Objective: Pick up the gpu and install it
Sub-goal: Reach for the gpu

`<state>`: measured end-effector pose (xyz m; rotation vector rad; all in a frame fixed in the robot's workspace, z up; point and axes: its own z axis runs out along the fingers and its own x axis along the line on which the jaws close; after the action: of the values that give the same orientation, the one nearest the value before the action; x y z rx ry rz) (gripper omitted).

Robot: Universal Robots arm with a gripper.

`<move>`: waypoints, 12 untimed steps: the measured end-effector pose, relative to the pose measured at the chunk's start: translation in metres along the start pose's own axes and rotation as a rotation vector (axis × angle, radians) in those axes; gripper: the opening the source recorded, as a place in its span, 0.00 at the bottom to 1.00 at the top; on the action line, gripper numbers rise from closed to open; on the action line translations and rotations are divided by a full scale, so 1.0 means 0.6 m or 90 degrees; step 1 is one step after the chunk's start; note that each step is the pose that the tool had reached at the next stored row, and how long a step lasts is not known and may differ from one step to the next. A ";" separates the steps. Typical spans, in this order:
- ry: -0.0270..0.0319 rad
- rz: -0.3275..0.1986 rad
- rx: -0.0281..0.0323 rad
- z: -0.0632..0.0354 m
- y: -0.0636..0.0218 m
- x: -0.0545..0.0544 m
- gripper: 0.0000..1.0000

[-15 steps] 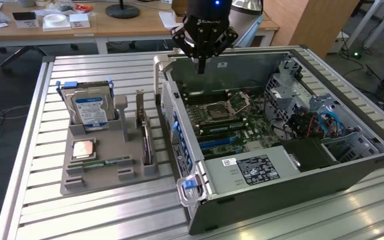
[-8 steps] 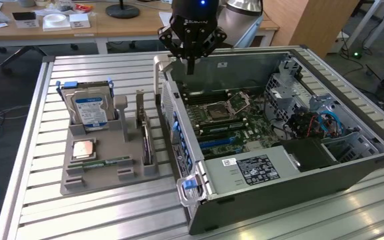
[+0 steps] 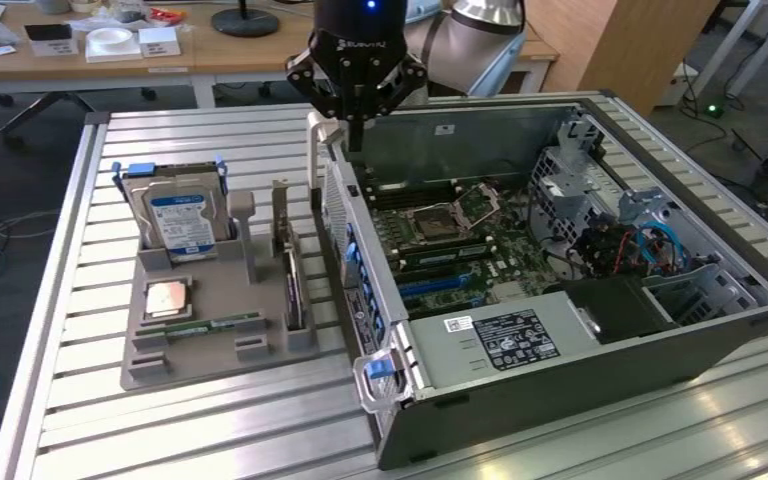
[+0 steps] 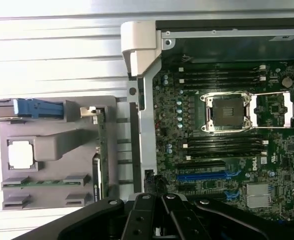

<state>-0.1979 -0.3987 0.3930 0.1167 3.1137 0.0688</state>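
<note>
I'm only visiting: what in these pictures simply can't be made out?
The gpu: exterior view, edge-on in the grey holder, faces unseen.
The motherboard: wrist view, part of it hidden behind the gripper.
The power supply label: exterior view, print too small to read.

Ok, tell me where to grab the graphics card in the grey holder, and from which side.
Probably its top long edge, coming straight down. The graphics card stands on edge in a slot of the grey holder, so its two flat faces can be pinched from above; its lower edge sits in the slot.
</note>
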 end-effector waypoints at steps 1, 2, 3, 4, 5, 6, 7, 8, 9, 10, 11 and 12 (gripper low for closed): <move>0.0000 0.000 0.0000 0.000 0.000 0.006 0.11; 0.0000 0.000 0.0000 0.000 -0.001 0.012 0.11; 0.0000 0.000 0.0000 0.000 -0.001 0.018 0.11; 0.0000 0.000 0.0000 0.000 -0.002 0.024 0.11; 0.0000 0.000 0.0000 0.000 -0.002 0.029 0.11; -0.0001 0.000 -0.0001 -0.001 -0.002 0.035 0.11; 0.0000 0.000 0.0000 -0.001 -0.003 0.042 0.11; 0.0000 0.000 0.0000 -0.001 -0.003 0.047 0.11; 0.0000 0.000 0.0000 -0.001 -0.003 0.053 0.11; 0.0000 0.000 0.0000 -0.001 -0.004 0.058 0.11; 0.0000 0.000 0.0000 -0.001 -0.004 0.064 0.11; 0.0000 0.000 0.0000 -0.001 -0.004 0.069 0.11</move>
<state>-0.2393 -0.3982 0.3925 0.1168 3.1136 0.0689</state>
